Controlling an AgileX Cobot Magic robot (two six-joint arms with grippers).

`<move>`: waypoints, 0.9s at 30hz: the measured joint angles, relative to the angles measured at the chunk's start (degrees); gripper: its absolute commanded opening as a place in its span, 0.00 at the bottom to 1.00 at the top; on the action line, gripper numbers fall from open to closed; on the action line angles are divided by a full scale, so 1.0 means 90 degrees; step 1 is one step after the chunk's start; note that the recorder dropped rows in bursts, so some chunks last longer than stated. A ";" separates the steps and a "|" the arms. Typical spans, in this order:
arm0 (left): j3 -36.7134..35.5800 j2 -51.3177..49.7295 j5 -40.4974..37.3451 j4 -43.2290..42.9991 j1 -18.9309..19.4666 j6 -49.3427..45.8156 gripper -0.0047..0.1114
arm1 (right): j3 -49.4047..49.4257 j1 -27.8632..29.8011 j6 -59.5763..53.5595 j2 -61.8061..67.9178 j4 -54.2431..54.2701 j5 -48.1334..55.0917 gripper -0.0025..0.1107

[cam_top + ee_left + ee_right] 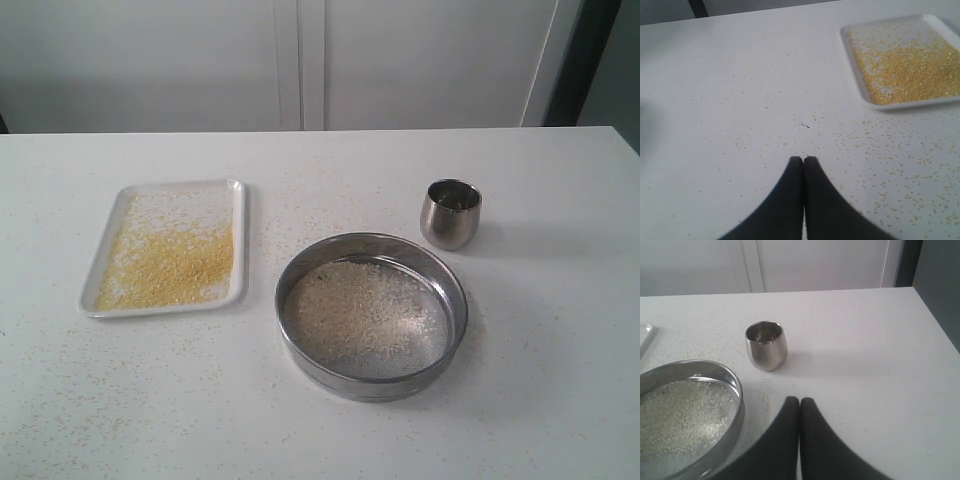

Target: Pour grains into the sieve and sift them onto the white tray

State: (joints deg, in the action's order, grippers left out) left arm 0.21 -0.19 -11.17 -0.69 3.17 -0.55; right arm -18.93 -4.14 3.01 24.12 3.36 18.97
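Black fingers of our right gripper (800, 400) press together on nothing. The wide round steel sieve (741, 412) sits just beside them, toward our other arm, with whitish rice-like grains (680, 415) on its mesh. Ahead stands the small rounded steel cup (766, 346). Our left gripper (803, 159), also pinched empty, has the flat white tray (910, 104) well ahead and aside, yellow granules (910, 70) spread inside. We judge the right arm nearer the sieve, unobstructed.

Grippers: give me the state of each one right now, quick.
Left gripper: closed, fingers pressed together, holding nothing.
Right gripper: closed, fingers pressed together, holding nothing.
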 measured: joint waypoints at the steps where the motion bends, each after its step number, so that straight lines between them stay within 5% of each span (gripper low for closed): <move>1: 0.0000 0.0000 0.0000 0.0000 0.0000 0.0000 0.04 | 0.0118 0.0000 0.0000 -0.0105 0.0000 0.0012 0.02; 27: 0.0000 0.0000 0.0011 0.0000 0.0000 0.0000 0.04 | 0.1801 0.0000 -0.0383 -0.2386 0.0000 0.0109 0.02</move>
State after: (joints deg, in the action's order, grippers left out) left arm 0.21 -0.19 -11.07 -0.69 3.17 -0.55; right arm -2.72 -4.14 -0.43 2.65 3.36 19.95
